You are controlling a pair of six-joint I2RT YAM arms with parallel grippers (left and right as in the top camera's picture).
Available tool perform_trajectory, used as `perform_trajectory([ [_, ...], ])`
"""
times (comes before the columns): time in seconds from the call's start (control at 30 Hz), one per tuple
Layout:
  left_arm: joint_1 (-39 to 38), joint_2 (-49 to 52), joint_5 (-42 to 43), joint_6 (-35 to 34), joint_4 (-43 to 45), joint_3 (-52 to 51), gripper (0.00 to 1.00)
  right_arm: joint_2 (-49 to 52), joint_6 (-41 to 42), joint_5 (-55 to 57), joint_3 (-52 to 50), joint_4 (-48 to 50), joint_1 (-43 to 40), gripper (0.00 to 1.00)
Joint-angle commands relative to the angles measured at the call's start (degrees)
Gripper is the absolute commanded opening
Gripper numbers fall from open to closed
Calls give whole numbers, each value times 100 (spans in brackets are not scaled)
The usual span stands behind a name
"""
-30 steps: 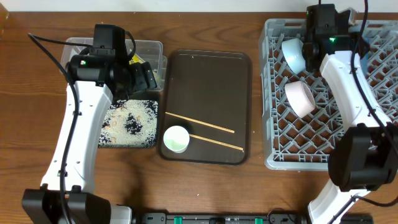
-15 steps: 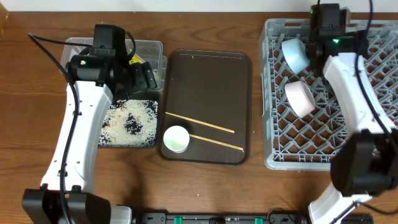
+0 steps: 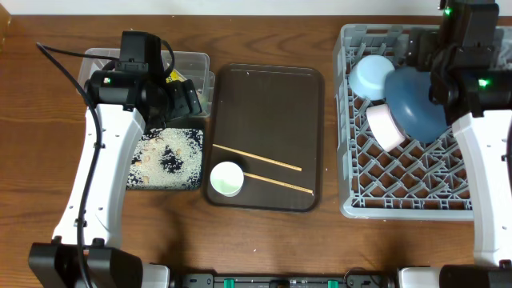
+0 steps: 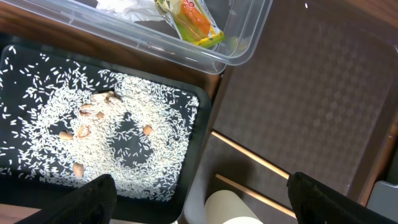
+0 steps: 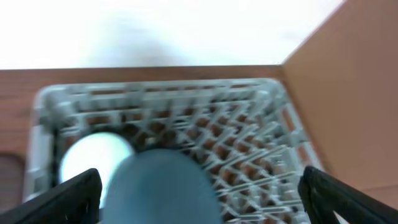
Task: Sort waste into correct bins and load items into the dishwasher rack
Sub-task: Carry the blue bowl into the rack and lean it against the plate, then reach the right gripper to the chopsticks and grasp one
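Over the rack [image 3: 346, 160], right claw [image 5: 205, 196] apart above a blurred dark-blue bowl [image 5: 163, 184]; left claw [image 4: 209, 200] apart too.

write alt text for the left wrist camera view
A shallow black tray sprinkled with white rice fills the left, below a clear tub holding a yellow-orange wrapper and a white napkin. To the right, a brown serving tray carries two chopsticks and a white cup; the open claw frames the bottom edge, empty.

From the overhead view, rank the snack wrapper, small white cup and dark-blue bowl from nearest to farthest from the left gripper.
1. Snack wrapper, in the clear tub beside the left gripper.
2. Small white cup, on the brown tray.
3. Dark-blue bowl, in the rack, far right.
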Motion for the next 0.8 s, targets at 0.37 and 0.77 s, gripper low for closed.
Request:
perform_trajectory([
  [0.37, 31, -90, -11, 13, -22, 66, 90, 0, 671, -4754, 2, -754, 153, 99],
  [0.77, 31, -90, -9, 13, -22, 66, 91, 286, 1281, -4079, -393, -1266, 1613, 85],
])
